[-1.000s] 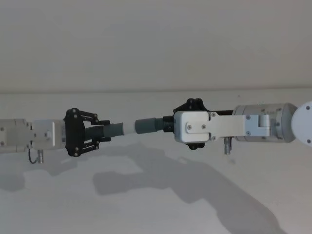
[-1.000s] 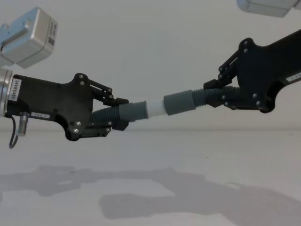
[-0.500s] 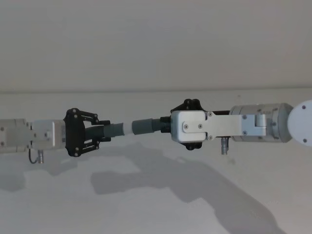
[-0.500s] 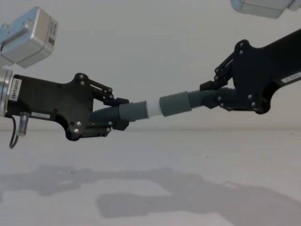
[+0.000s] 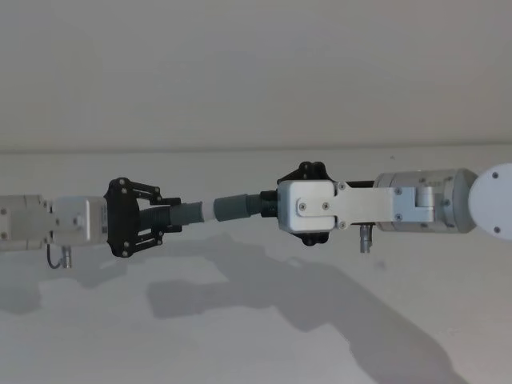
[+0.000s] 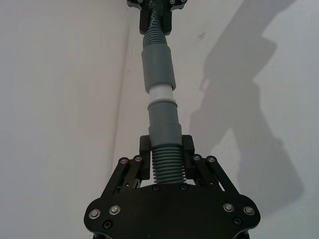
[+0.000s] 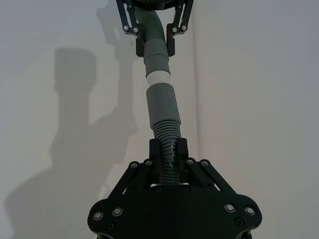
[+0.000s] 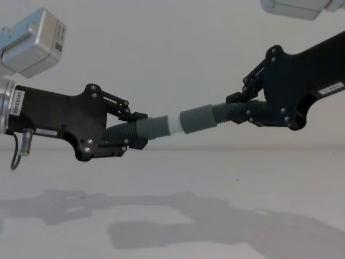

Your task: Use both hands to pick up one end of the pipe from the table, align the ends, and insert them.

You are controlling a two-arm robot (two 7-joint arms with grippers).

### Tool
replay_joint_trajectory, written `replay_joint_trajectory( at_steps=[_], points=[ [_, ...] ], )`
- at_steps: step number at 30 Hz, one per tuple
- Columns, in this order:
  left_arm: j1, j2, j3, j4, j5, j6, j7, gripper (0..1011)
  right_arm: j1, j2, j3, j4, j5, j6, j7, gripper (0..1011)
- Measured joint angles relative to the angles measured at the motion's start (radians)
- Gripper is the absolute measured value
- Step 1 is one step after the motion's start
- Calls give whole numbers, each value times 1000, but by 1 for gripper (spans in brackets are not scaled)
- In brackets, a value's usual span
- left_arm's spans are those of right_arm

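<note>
Two end effectors — left (image 8: 135, 131), right (image 8: 237, 108) — each clamping a hose piece; white tip (image 6: 161, 93) seemingly part-inserted.

1. The left end effector (image 8: 135, 132) was matt black, its arm (image 5: 48, 224) silver-grey.
2. The right end effector (image 8: 237, 108) was black too, with a pale silver housing (image 5: 320, 206).
3. The left hose piece (image 8: 137, 129) was dark grey and ribbed, with a smooth grey cuff and a white tip (image 8: 173, 124).
4. The right hose piece (image 8: 210, 116) was dark grey, ribbed behind a plain cuff (image 8: 197, 118).
5. The worktop (image 8: 215, 183) looked plain white, perhaps off-white, crossed by grey shadows.
</note>
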Motion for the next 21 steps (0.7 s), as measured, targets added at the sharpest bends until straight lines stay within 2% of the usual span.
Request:
replay_joint_trajectory(
  at_steps=[9,11,14,15,21],
  points=[
    [0,0,0,0,0,0,0,332,1,-2,-1,1,0,0,0,173],
    [0,0,0,0,0,0,0,332,1,-2,-1,1,1,0,0,217],
    [0,0,0,0,0,0,0,333,1,-2,-2,2,1,0,0,325],
    [0,0,0,0,0,0,0,332,2,-2,-2,2,1,0,0,388],
    [0,0,0,0,0,0,0,332,2,-3,-1,2,1,0,0,557]
  ],
)
